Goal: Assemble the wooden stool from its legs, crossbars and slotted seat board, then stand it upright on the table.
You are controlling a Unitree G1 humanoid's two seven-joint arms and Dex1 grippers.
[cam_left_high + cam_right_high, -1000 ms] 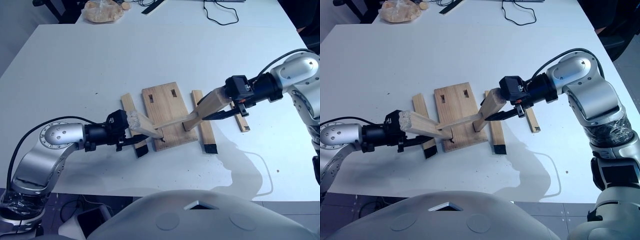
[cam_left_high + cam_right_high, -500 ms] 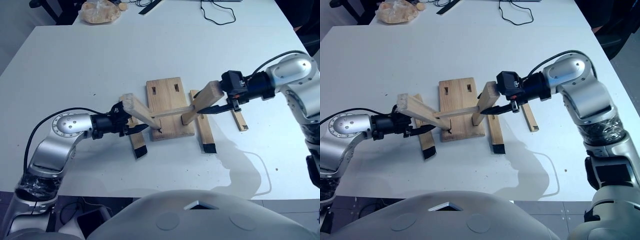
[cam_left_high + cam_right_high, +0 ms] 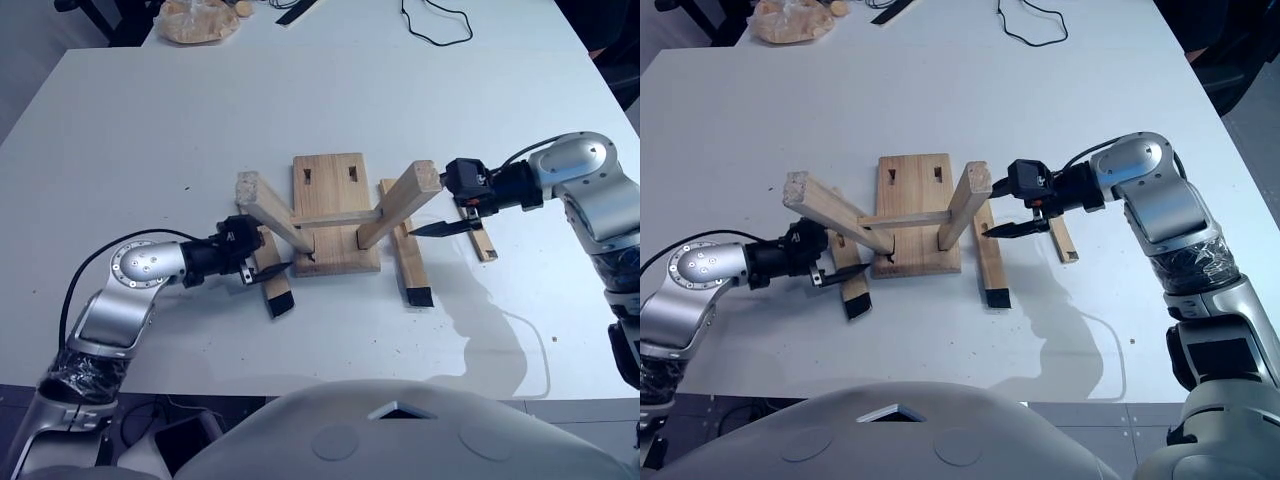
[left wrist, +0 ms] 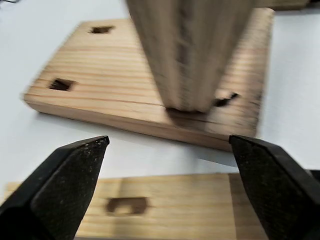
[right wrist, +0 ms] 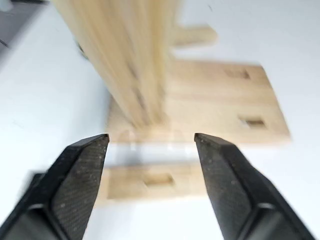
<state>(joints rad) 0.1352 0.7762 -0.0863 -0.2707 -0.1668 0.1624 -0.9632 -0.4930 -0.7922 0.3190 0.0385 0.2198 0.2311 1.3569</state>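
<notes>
The slotted seat board (image 3: pixel 335 180) lies flat mid-table. Two legs (image 3: pixel 272 215) (image 3: pixel 395 208), joined by a crossbar (image 3: pixel 335 216), stand on its near part and lean outward. My left gripper (image 3: pixel 262 258) is open by the left leg's base, whose foot (image 4: pixel 187 100) meets the board at a slot. My right gripper (image 3: pixel 428 210) is open beside the right leg (image 5: pixel 127 65) and holds nothing. Two loose legs with black tips (image 3: pixel 272 285) (image 3: pixel 408 262) lie either side of the board. A thin crossbar (image 3: pixel 480 238) lies under the right gripper.
A bag (image 3: pixel 203 20) and a black cable (image 3: pixel 435 18) lie at the table's far edge. My right arm's shadow falls over the near right of the white table (image 3: pixel 150 110).
Both grippers held the leg frame tilted over the board. The frame now stands more upright on the board, and both grippers have opened and drawn slightly back from the legs.
</notes>
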